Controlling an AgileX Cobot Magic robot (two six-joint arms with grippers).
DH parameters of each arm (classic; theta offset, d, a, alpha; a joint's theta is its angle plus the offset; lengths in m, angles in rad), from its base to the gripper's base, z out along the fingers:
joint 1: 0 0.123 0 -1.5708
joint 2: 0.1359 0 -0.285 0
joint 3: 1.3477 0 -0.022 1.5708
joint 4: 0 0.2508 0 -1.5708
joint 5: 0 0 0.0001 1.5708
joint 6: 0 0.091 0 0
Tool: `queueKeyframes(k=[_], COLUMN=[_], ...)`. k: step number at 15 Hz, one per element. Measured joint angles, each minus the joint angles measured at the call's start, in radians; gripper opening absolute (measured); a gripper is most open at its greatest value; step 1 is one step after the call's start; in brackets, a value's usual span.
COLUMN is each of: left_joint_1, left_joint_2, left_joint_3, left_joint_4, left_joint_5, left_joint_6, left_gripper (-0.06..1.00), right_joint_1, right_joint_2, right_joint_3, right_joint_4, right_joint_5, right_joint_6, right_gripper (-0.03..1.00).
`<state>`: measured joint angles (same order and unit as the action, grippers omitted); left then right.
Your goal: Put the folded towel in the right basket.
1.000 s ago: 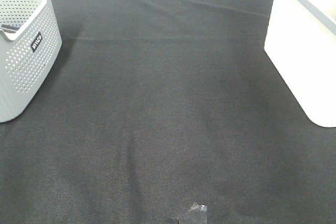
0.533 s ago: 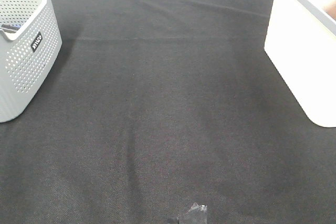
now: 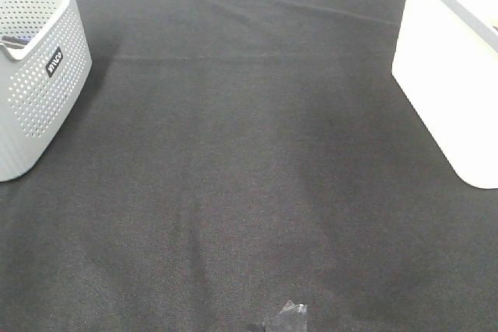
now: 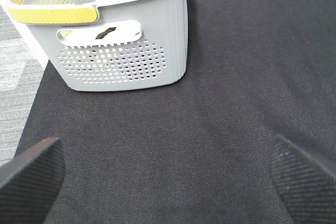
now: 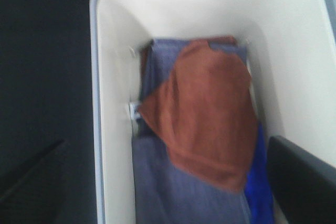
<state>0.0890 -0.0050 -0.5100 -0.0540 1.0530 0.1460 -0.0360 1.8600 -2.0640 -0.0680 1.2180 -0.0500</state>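
Note:
The folded brown towel (image 5: 205,119) lies inside the white right basket (image 5: 118,51), on top of grey-purple towels (image 5: 173,192) and beside a blue one (image 5: 260,182). The right gripper (image 5: 168,156) hovers above the basket's opening, open and empty, with one dark finger (image 5: 304,182) over the basket's rim. In the exterior high view the white basket (image 3: 451,75) stands at the right edge; its inside and both arms are out of view. The left gripper (image 4: 167,153) is open and empty above the black cloth, a little in front of the grey basket (image 4: 121,61).
The grey perforated basket (image 3: 35,83) stands at the far left with things inside. Black cloth (image 3: 249,153) covers the table. A small grey scrap (image 3: 289,316) lies at the front edge. In the left wrist view grey floor (image 4: 16,77) shows beyond the cloth's edge.
Half a second ago a brownish patch showed at the right edge over the white basket; it is gone now. The right gripper has opened and moved; the left one has not moved.

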Motion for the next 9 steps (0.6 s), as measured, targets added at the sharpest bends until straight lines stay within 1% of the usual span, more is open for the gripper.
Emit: queueKeyframes(k=[1,2,3,6,7,9], left_joint_1=[0.0,0.0,0.0,0.0,0.0,0.0], left_joint_2=[0.0,0.0,0.0,0.0,0.0,0.0], left_joint_3=[0.0,0.0,0.0,0.0,0.0,0.0], left_joint_4=[0.0,0.0,0.0,0.001,0.001,0.001], left_joint_5=[0.0,0.0,0.0,0.0,0.0,0.0], left_joint_6=[0.0,0.0,0.0,0.0,0.0,0.0], left_gripper=[0.99,0.99,0.99,0.99,0.99,0.99], right_joint_1=[0.003,0.003,0.003,0.003,0.003,0.003], right_joint_2=[-0.095,-0.095,-0.192,-0.579,-0.695,-1.004], right_joint_3=[0.117,0.117,0.231,0.64,0.755,1.003], right_joint_4=[-0.026,-0.026,-0.035,-0.041,-0.041,-0.041], right_joint_5=[0.001,0.001,-0.001,-0.001,0.0,0.003], right_joint_6=[0.041,0.041,0.07,0.083,0.086,0.091], right_gripper=[0.96,0.96,0.96,0.96,0.96,0.96])
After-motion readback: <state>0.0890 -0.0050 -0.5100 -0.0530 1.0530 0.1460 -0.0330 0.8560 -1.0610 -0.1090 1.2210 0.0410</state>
